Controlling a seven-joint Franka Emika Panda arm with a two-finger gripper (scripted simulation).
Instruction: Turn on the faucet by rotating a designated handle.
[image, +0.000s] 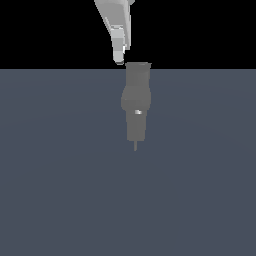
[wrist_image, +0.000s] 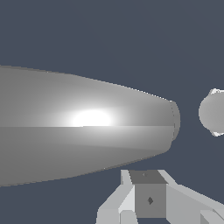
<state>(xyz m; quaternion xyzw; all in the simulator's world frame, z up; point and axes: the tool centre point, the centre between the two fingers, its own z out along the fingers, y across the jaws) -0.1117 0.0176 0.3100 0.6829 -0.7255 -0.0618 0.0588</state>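
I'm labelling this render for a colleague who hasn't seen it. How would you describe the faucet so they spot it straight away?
In the exterior view, find the flat blue-grey floor under the black background. The faucet stands at its middle: a matte grey upright body, bulging in the middle, with a bright glint and a thin pin below. The white gripper above it is paler and slanted.

A flat slate-blue surface (image: 60, 190) carries the grey faucet (image: 135, 102), seemingly standing directly on it.
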